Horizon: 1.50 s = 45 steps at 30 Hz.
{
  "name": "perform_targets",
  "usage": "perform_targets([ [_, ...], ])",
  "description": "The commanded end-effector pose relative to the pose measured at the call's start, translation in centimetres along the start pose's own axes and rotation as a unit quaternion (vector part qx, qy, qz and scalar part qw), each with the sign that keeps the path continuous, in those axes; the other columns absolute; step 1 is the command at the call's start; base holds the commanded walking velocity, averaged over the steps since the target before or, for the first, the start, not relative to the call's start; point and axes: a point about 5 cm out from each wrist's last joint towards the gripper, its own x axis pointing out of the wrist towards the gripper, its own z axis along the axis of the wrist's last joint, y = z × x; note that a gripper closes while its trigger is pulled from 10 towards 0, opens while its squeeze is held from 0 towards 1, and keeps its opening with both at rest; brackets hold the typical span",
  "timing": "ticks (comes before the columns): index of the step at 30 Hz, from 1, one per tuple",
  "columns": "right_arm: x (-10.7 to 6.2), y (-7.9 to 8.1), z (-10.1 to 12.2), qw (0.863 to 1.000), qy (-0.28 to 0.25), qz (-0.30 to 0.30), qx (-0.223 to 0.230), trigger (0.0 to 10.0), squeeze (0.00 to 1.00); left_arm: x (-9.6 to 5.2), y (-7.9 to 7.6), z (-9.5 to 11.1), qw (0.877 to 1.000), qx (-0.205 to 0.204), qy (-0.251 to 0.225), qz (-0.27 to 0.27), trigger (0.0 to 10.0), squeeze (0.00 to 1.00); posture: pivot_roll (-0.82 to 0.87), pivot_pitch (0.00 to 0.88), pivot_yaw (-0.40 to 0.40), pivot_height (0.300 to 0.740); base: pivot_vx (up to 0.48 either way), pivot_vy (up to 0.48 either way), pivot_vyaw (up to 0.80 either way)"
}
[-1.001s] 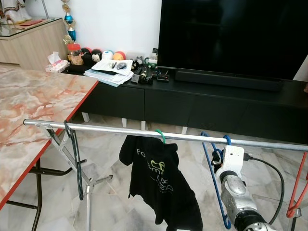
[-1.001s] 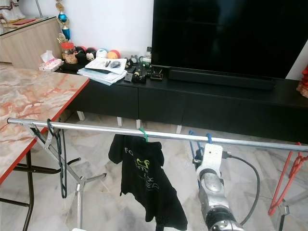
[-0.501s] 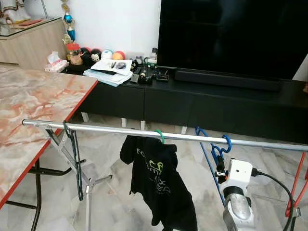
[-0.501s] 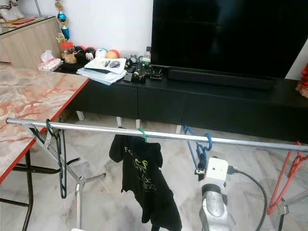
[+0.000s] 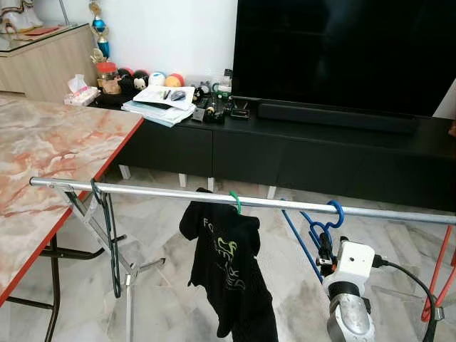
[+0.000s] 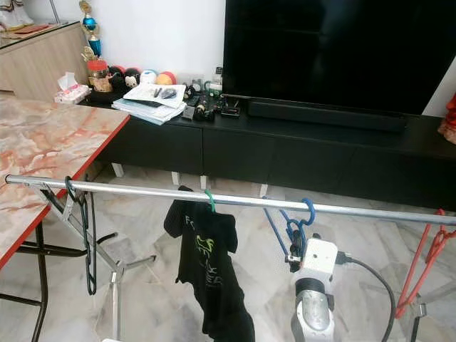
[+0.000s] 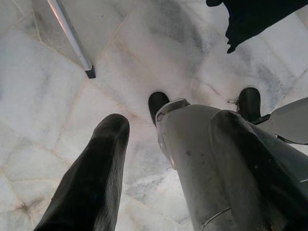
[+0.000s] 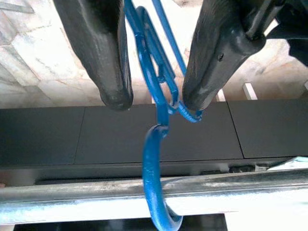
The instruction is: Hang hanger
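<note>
**Blue hanger on the rail, fingers parted around it**

Blue hanger [image 8: 155, 159]: its hook curls over the metal rail [image 5: 178, 192] and looks seated there, bearing on the top of the bar. In the head views it hangs [image 5: 324, 221] between the black shirt [image 5: 228, 267] and the red hanger [image 5: 443, 267] at the rail's far right end.

Right gripper [image 8: 151, 98]: just below the rail, pointing roughly level at the hook's neck. Fingers stand apart, one on each side of the hanger's wire. One fingertip [image 8: 195, 98] seems to touch the twisted wire at the neck; the other [image 8: 115, 94] is clear of it. So: released, not clamping.

Left gripper [image 7: 163, 139]: hangs idle low over the marble floor [image 7: 57, 106], fingers spread, holding nothing.

Other items on the rail: black shirt on a green hanger [image 5: 235, 201] near the middle, a dark empty hanger [image 5: 110, 239] near the left end by the marble table [image 5: 50, 149].

Progress, as judged:
- Hooking appears done; the hanger carries its own weight on the rail.
- Grip appears let go.
- Left to do: draw the right gripper down and clear without snagging the wire by the touching fingertip.
</note>
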Motion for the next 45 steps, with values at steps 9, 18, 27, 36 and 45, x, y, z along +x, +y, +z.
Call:
perform_targets([
  [9,-0.22,0.34,0.14,1.000,0.001,0.003,0.001,10.0,0.00,-0.31,-0.13,-1.87,0.999,0.018,0.034,-0.006,10.0,0.00,0.13,0.000,-0.032,0.740,0.000,0.000,0.00],
  [18,-0.24,0.57,0.01,1.000,0.004,0.005,0.002,10.0,0.00,-0.35,-0.03,-1.94,0.999,0.021,0.034,-0.006,10.0,0.00,0.13,0.000,-0.030,0.740,0.000,0.000,0.00],
  [27,-0.29,0.55,-0.20,1.000,0.009,0.005,0.001,10.0,0.00,-0.37,-0.01,-1.98,0.999,0.023,0.034,-0.007,10.0,0.00,0.14,0.000,-0.030,0.740,-0.268,0.000,0.00],
  [36,-0.13,0.65,-0.31,1.000,0.014,0.009,-0.001,10.0,0.00,-0.36,0.06,-1.92,0.999,0.021,0.033,-0.007,10.0,0.00,0.14,0.000,-0.033,0.740,-0.308,0.000,0.00],
  [45,-0.04,0.89,-0.43,1.000,0.018,0.012,0.002,10.0,0.00,-0.35,0.12,-1.81,0.999,0.019,0.031,-0.005,10.0,0.00,0.14,0.000,-0.035,0.740,-0.323,0.000,0.00],
])
